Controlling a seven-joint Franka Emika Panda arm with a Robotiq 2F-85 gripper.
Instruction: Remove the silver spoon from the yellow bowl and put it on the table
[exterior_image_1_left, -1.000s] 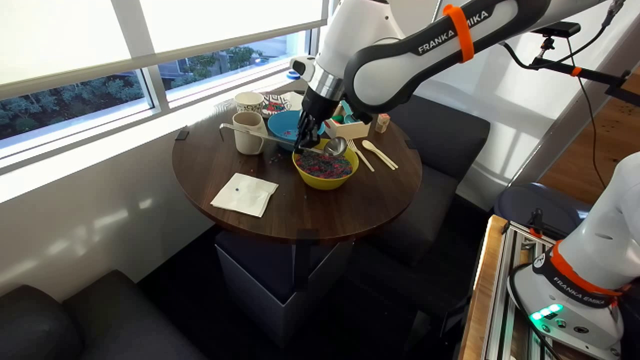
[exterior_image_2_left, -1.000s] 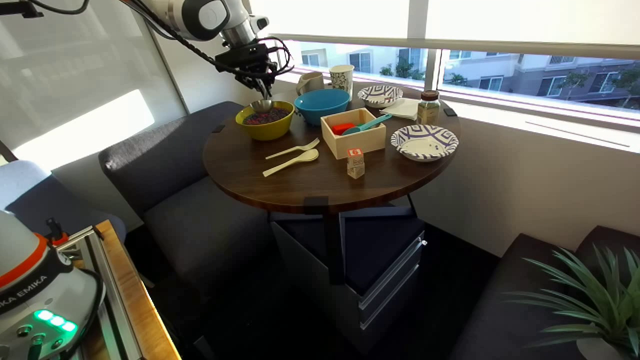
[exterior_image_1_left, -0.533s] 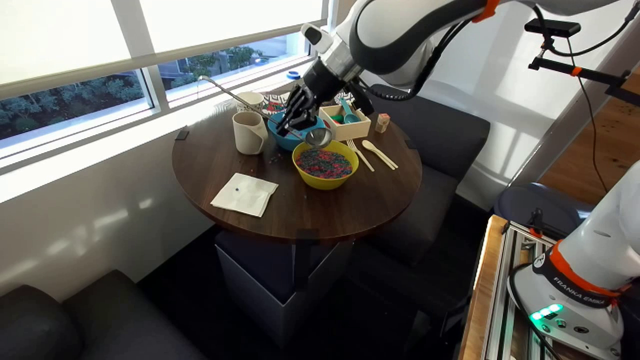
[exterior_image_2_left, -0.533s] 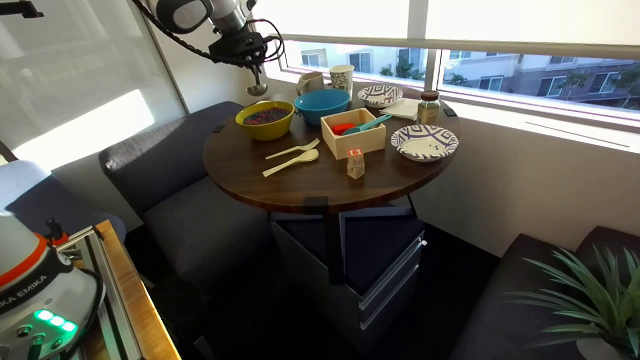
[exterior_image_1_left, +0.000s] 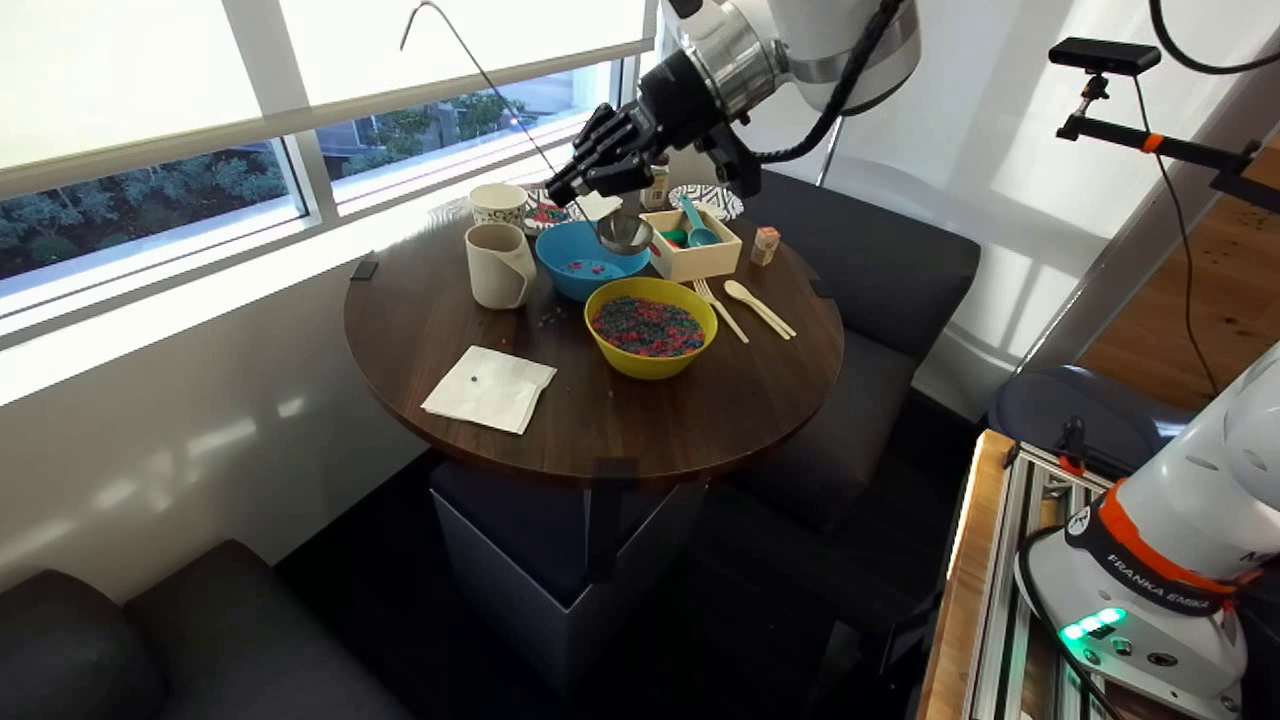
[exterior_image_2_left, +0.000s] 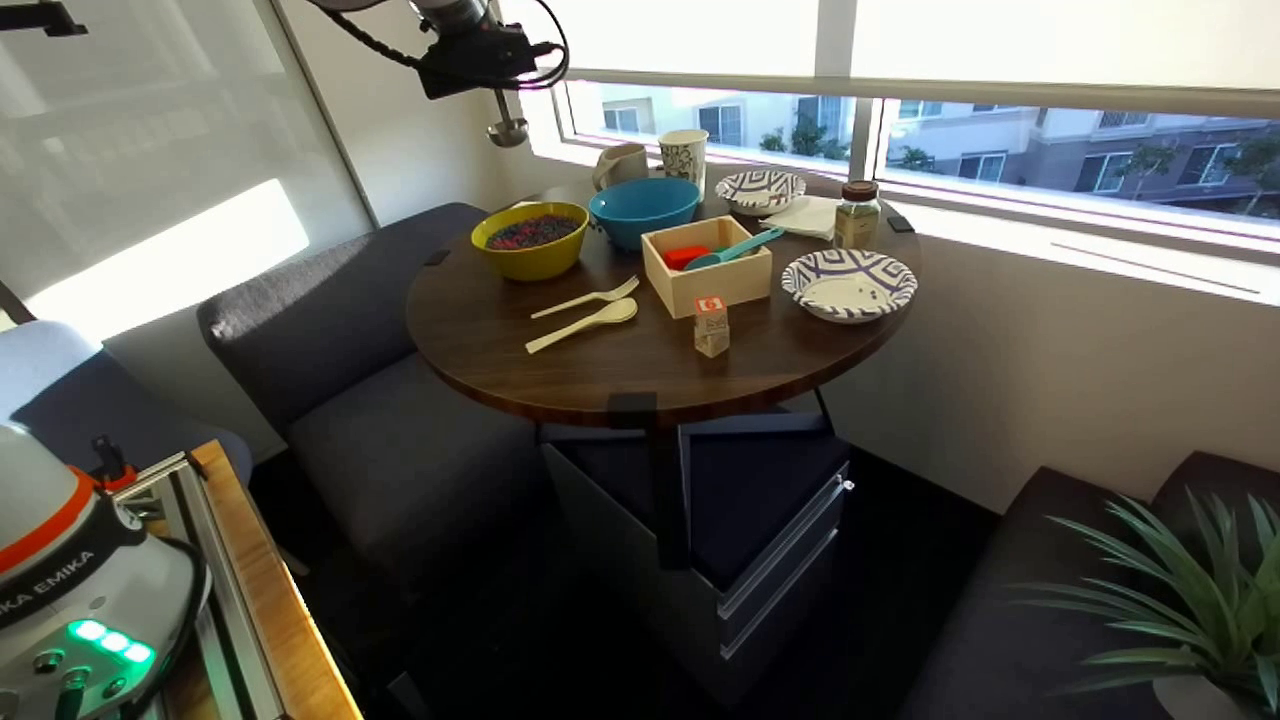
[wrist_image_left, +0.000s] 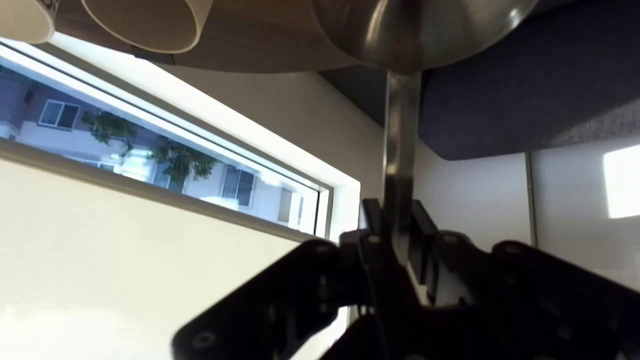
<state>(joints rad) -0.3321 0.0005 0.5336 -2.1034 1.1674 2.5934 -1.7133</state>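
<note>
The silver spoon (exterior_image_1_left: 624, 232) is a shiny metal ladle with a long thin handle hooked at its far end. My gripper (exterior_image_1_left: 562, 190) is shut on the handle, close to the ladle's cup, and holds it in the air, tilted with the hook up. In the wrist view the handle (wrist_image_left: 400, 140) runs between the two fingers (wrist_image_left: 397, 215). The yellow bowl (exterior_image_1_left: 650, 367) stands on the table (exterior_image_1_left: 600, 430), full of small dark and red bits. In an exterior view the cup (exterior_image_2_left: 508, 132) hangs well above the yellow bowl (exterior_image_2_left: 535, 264), apart from it.
A blue bowl (exterior_image_1_left: 580, 285) and a beige mug (exterior_image_1_left: 495, 270) stand beside the yellow bowl. A paper cup (exterior_image_2_left: 684, 160), wooden box (exterior_image_2_left: 715, 290), block (exterior_image_2_left: 711, 330), wooden utensils (exterior_image_2_left: 590, 322), patterned plate (exterior_image_2_left: 848, 300), jar (exterior_image_2_left: 857, 215) and napkin (exterior_image_1_left: 490, 390) are also on the table.
My gripper has risen, lifting the ladle from the yellow bowl up into the air. The handle has tipped steeper, with its hooked end higher. The yellow bowl has not moved.
</note>
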